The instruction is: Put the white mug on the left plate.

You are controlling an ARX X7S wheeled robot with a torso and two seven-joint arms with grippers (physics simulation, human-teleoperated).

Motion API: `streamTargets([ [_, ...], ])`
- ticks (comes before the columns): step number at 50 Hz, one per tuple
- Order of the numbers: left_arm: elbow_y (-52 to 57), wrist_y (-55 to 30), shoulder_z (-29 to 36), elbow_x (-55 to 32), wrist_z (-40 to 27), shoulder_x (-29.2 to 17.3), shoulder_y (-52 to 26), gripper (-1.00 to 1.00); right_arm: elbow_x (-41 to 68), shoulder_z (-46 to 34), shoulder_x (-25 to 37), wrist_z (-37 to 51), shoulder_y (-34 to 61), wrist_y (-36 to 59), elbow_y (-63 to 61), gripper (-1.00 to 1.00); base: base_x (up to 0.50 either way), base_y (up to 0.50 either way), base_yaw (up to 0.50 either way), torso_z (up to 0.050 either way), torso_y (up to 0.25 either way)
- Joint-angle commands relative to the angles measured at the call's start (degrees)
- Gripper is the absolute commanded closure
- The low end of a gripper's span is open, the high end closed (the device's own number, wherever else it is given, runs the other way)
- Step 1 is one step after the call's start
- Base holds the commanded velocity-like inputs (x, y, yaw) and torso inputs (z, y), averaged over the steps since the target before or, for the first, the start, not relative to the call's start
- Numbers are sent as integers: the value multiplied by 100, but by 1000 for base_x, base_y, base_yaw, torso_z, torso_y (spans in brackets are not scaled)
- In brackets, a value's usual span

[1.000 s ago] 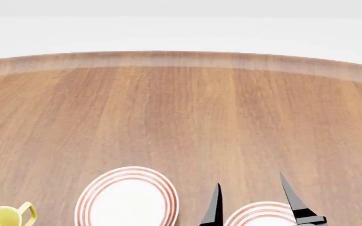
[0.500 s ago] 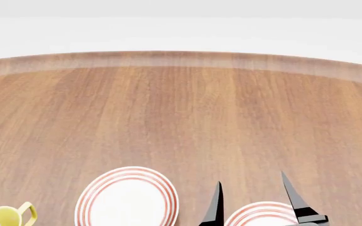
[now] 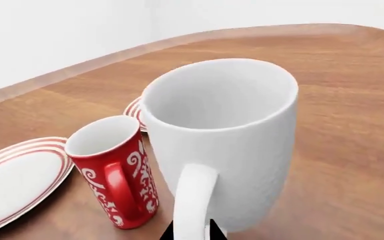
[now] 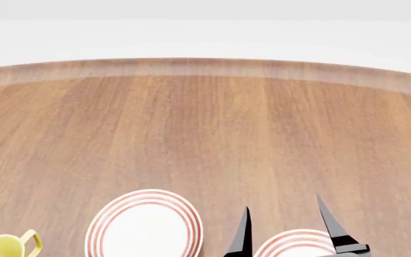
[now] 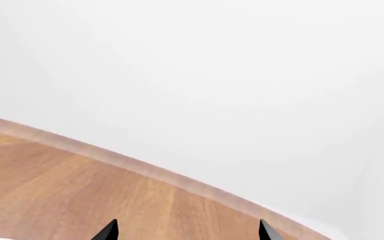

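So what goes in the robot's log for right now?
white mug: in left gripper, held by handle | left plate: empty | right gripper: open, above right plate

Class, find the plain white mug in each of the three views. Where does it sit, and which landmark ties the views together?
Left wrist view: the white mug fills the centre, its handle toward the camera.
Head view: not in it.
Right wrist view: not in it.
Shared landmark: the table's pale edge, seen in all three.

A red mug with white swirls (image 3: 115, 172) stands upright on the wooden worktop (image 4: 213, 134), a red-ringed plate (image 4: 296, 243) lies at its near edge, and a yellow-handled mug (image 4: 9, 246) sits toward the near left corner.
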Motion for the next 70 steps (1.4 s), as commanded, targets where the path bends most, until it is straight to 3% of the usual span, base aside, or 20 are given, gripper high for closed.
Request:
streamTargets([
  [1,116,725,-160,-389,-171,-93,372,100,1,-38,6,15,28,34,-8,-100,0,0,0,0,10],
  [23,1034,1154,-391,-609,-434,-262,1034,100,40,-59,26,67,19,-26,44,-100,0,0,0,0,0],
  [43,1275,1136,-539,-779,-621,-350,1150,100,76,-67,57,106,-1,-47,35,-100,0,0,0,0,0],
  [70,1944,179,-916,-1893,-1112,-578,821,100,128,-72,102,162,-20,-102,82,-100,0,0,0,0,0],
])
